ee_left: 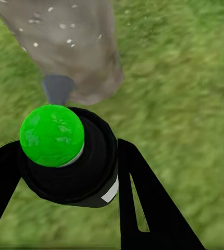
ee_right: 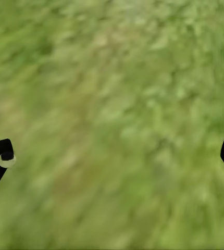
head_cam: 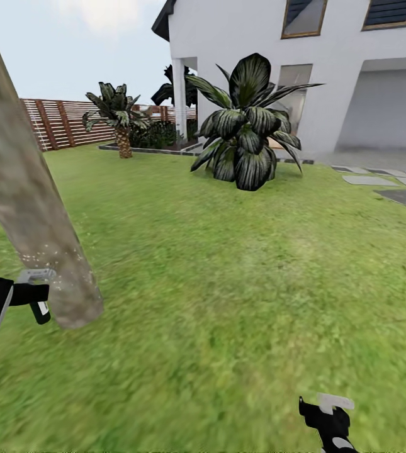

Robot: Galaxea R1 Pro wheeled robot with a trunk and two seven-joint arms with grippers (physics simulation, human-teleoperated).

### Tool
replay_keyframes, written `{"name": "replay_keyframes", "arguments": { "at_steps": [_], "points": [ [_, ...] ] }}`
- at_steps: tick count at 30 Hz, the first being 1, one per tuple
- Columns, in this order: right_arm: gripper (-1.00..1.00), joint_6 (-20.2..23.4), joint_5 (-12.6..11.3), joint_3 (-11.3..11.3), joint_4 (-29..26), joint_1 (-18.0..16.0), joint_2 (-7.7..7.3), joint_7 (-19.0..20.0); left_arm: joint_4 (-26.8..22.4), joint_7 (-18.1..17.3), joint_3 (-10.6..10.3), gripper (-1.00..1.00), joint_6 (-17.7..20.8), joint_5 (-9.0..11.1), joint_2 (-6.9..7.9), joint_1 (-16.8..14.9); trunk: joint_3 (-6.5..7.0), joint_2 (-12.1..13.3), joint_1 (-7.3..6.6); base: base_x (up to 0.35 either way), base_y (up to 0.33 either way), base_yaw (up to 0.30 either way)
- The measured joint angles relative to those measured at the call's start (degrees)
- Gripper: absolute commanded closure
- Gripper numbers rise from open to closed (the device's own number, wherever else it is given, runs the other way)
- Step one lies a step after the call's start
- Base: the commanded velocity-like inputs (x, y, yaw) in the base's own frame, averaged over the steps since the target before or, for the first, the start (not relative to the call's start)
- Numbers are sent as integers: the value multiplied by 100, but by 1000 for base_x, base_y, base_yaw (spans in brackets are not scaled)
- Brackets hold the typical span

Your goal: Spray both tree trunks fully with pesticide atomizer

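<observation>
The left pincer (ee_left: 70, 172) pinches the pesticide atomizer (ee_left: 65, 156), seemingly just beside the tree trunk (head_cam: 26, 207) at nine o'clock, while the right pincer (ee_right: 112, 156) hangs spread over lawn (head_cam: 240, 283).

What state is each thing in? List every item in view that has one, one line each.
Left end effector: shut on the pesticide atomizer.
Pesticide atomizer: held, green top toward the wrist camera, aimed at the trunk base.
Tree trunk: dotted with pale specks near the base; the stretch above looks unspeckled.
Right end effector: open, holding nothing, over the lawn.
</observation>
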Motion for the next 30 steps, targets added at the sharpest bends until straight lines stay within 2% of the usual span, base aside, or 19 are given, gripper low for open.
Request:
{"name": "replay_keyframes", "arguments": {
  "at_steps": [16, 22, 26, 30],
  "points": [
    [-100, 0, 0, 5, 0, 0, 9, 0, 0, 11, 5, 100, -3, -2, -8, 0, 0, 0, -1, -2, -273, 2],
    [-100, 0, 0, 6, 2, -1, 18, -1, 0, 40, 5, 100, 4, -5, -10, 2, 0, 0, -1, 0, -273, 219],
    [-100, 0, 0, 4, 2, -2, 18, -1, 20, 68, 137, 100, 1, -16, -8, 2, 0, 0, -1, 48, -273, 275],
    [-100, 0, 0, 4, 1, -1, 18, 0, 68, 80, 158, 100, 2, -24, -14, 6, 0, 0, -3, 170, -241, 162]
  ]
}}
